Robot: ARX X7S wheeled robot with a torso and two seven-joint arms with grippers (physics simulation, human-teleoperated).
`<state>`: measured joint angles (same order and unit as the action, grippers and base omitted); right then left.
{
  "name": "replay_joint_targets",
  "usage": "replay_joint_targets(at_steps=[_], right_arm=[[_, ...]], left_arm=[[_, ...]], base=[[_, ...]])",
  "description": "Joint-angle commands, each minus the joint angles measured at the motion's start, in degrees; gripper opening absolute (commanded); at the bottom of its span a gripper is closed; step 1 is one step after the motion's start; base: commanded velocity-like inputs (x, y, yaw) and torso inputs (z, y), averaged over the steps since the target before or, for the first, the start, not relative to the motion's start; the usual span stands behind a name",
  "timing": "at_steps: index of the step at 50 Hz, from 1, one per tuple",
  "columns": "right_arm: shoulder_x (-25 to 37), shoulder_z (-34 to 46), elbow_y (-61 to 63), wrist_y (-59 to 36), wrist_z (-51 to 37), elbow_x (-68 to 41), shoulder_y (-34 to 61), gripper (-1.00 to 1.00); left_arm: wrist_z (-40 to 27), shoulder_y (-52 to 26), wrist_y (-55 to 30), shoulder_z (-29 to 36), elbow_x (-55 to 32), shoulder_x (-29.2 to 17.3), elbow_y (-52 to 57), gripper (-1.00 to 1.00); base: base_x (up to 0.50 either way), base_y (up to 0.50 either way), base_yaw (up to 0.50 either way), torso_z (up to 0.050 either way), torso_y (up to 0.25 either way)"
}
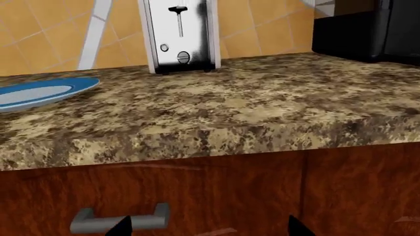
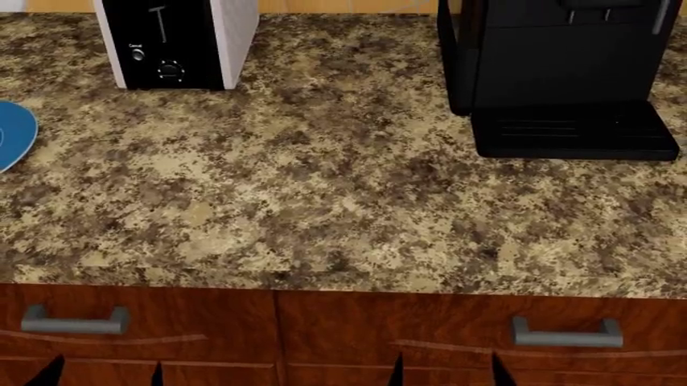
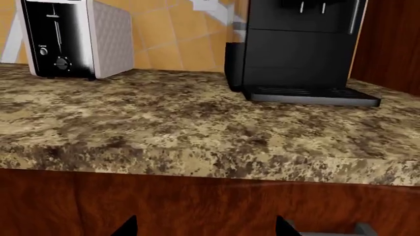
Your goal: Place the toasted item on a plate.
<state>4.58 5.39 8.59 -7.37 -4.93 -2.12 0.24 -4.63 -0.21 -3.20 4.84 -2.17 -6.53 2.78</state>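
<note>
The plate [image 1: 41, 92], blue-rimmed with a pale centre, lies on the granite counter [image 2: 322, 185] at its left edge; only a sliver of it [image 2: 13, 137] shows in the head view. The toasted item is not visible in any view. The toaster [image 2: 172, 42] stands at the back left, also in the left wrist view [image 1: 180, 34] and the right wrist view [image 3: 69, 39]. My left gripper [image 2: 105, 374] and right gripper [image 2: 445, 371] hang low in front of the wooden drawers, below the counter edge. Both are open and empty.
A black coffee machine [image 2: 558, 72] stands at the back right of the counter, also in the right wrist view [image 3: 298, 49]. Two grey drawer handles [image 2: 73, 320] [image 2: 565, 331] sit below the counter edge. An orange tiled wall [image 1: 262, 29] is behind.
</note>
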Motion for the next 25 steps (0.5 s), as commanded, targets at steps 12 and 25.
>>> replay_joint_targets(at_steps=[12, 25], right_arm=[[3.72, 0.76, 13.26, -13.54, 0.01, -2.22, 7.62, 1.00], [5.75, -0.11, 17.94, -23.99, 1.18, -4.59, 19.00, 1.00]], left_arm=[[-0.18, -6.84, -14.32, -1.04, -1.10, -5.06, 12.66, 1.00], [0.49, -14.22, -22.83, -0.35, -0.90, -7.19, 15.94, 1.00]], base=[[0.00, 0.00, 0.00, 0.050, 0.000], [0.00, 0.00, 0.00, 0.050, 0.000]])
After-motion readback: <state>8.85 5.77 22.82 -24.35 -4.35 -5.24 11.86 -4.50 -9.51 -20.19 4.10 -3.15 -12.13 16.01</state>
